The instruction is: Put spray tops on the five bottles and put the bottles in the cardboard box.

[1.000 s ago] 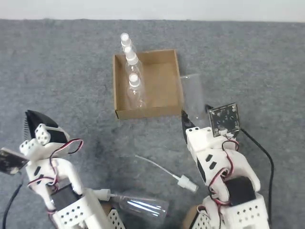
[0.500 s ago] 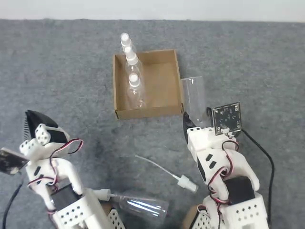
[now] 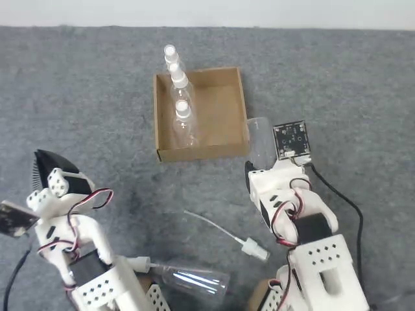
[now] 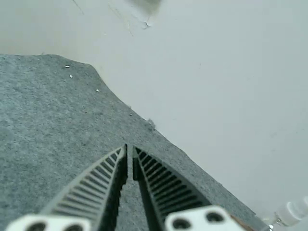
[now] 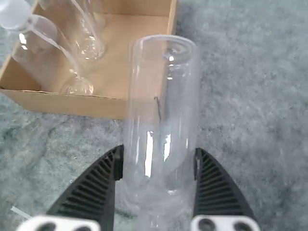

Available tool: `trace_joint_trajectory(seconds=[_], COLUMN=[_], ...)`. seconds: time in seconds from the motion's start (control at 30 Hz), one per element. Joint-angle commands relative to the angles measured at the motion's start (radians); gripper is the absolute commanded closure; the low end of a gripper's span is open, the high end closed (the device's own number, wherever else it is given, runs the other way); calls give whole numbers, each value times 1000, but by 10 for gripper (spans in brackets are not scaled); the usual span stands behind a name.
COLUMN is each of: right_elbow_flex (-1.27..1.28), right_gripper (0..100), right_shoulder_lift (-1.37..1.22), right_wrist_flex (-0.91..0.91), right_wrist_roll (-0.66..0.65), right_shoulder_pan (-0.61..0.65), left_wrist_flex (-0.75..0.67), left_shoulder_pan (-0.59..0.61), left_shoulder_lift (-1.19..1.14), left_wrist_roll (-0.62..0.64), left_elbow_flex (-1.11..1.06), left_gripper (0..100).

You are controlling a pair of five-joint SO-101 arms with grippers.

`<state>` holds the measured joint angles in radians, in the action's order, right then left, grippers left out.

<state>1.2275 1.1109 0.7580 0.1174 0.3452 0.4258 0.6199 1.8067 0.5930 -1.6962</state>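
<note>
Clear plastic bottle (image 5: 161, 115) is pinched in the right claw (image 5: 158, 153), its long axis running straight out, far end just beside the cardboard box (image 5: 62, 101). Loose spray top (image 3: 254, 247) lies on the tabletop (image 3: 363, 97) by that arm's base, well apart from the left claw (image 4: 129, 150), which is pressed together.

Glossy plastic bottle (image 5: 161, 120), matt cardboard box (image 5: 62, 102)

Clear bottle (image 5: 161, 120) apparently clamped between jaws.
</note>
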Motion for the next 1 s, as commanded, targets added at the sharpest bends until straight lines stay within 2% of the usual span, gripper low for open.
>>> trace_joint_trajectory(seconds=[0.0, 0.43, 0.67, 0.77, 0.97], right_elbow_flex=[-64, -64, -170, -212, -232], right_gripper=[923, 923, 923, 923, 923], right_shoulder_lift=[-12, -24, -255, -349, -380], right_wrist_flex=[-25, -47, -30, -30, -30], right_wrist_roll=[20, 25, 32, 78, 147], right_shoulder_pan=[-12, -35, -77, -77, -79], left_wrist_flex=[-37, -37, -37, -37, -37], left_shoulder_pan=[-2, -2, -2, -2, -2], left_shoulder_lift=[15, 15, 15, 15, 15], left_wrist_roll=[2, 2, 2, 2, 2], left_elbow_flex=[12, 12, 12, 12, 12], left_gripper=[984, 984, 984, 984, 984])
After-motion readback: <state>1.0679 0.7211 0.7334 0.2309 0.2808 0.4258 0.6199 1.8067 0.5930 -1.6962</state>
